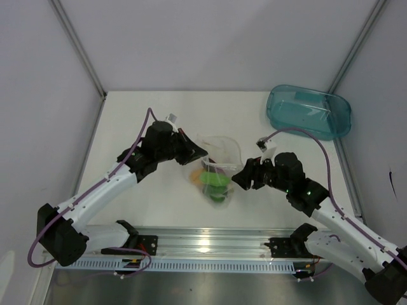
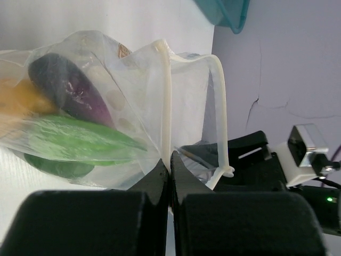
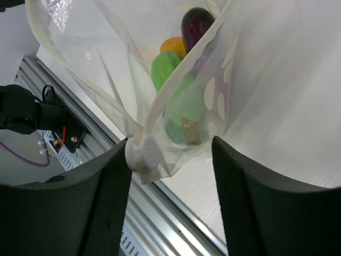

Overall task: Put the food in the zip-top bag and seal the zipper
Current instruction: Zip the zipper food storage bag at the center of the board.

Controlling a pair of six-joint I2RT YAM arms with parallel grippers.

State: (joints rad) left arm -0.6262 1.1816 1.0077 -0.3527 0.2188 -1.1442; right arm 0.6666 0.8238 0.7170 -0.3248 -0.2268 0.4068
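Four light toy food pieces (image 2: 69,133) sit inside the soft, slippery zip-top bag (image 1: 226,149), probably best held by its stiffer zipper (image 2: 166,96), which the left gripper (image 2: 170,160) pinches tight while the right gripper (image 3: 170,146) straddles one end, jaws apart.

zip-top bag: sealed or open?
Open. The zipper strips stand apart, unpressed, in both wrist views; the eggplant sits inside the zip-top bag.

The white table (image 1: 159,114) bears a teal tray (image 1: 308,113) (far right corner) and the zip-top bag (image 1: 222,152).
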